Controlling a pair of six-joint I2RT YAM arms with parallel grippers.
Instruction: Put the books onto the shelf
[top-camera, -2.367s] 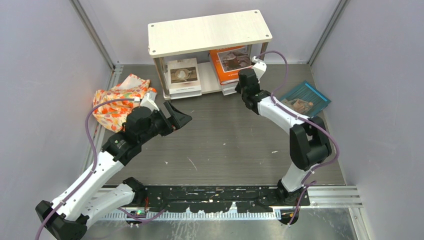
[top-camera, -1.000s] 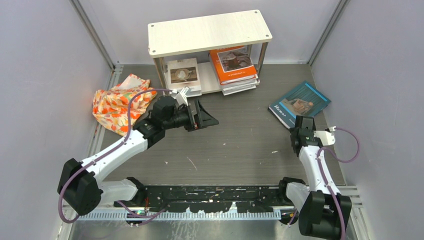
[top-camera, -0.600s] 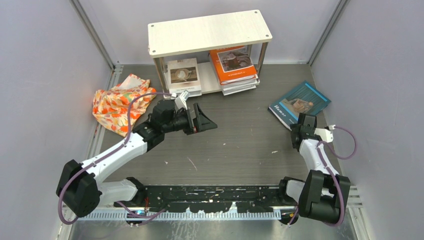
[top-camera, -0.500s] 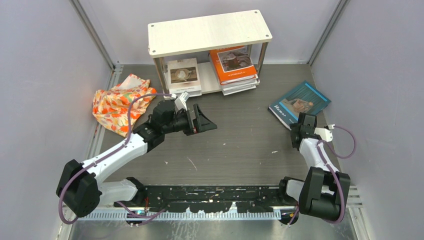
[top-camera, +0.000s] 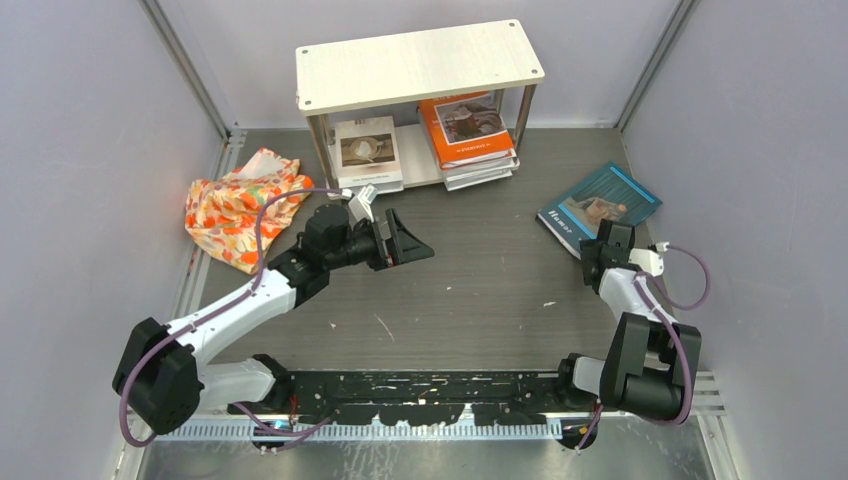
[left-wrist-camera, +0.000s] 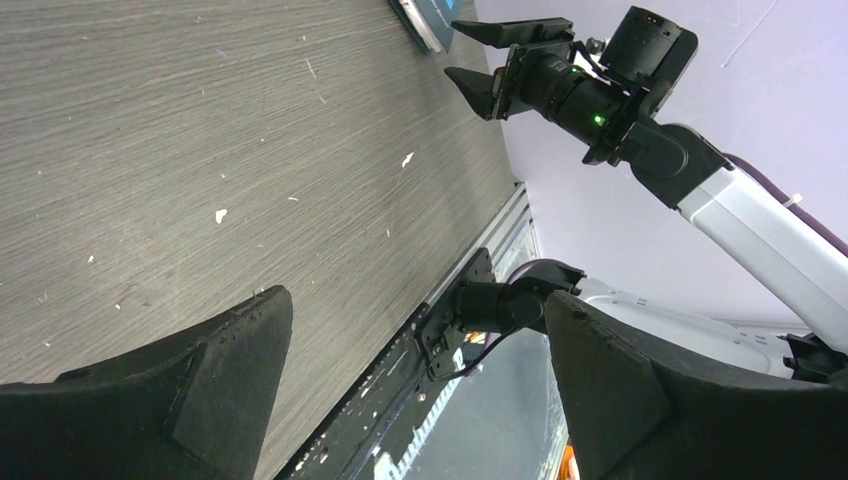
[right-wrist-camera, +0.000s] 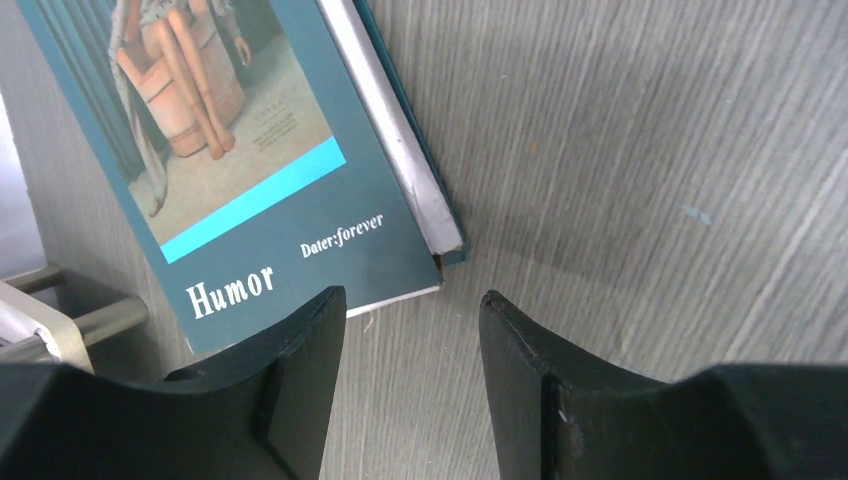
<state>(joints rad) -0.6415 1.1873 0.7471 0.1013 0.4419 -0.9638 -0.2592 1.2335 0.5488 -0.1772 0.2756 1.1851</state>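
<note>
Right gripper (right-wrist-camera: 410, 300) hovers at the corner of the teal "Humor" book (right-wrist-camera: 250, 150), jaws parted, empty!
Left gripper (left-wrist-camera: 415, 300) hangs wide and empty before the shelf (top-camera: 420, 65); that book lies flat to its front-right; orange book (top-camera: 462, 128) and beige book (top-camera: 367, 148) sit on its lower board.

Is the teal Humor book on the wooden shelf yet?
Not yet: the teal Humor book lies flat on the dark table, right of the pale wooden shelf.
</note>
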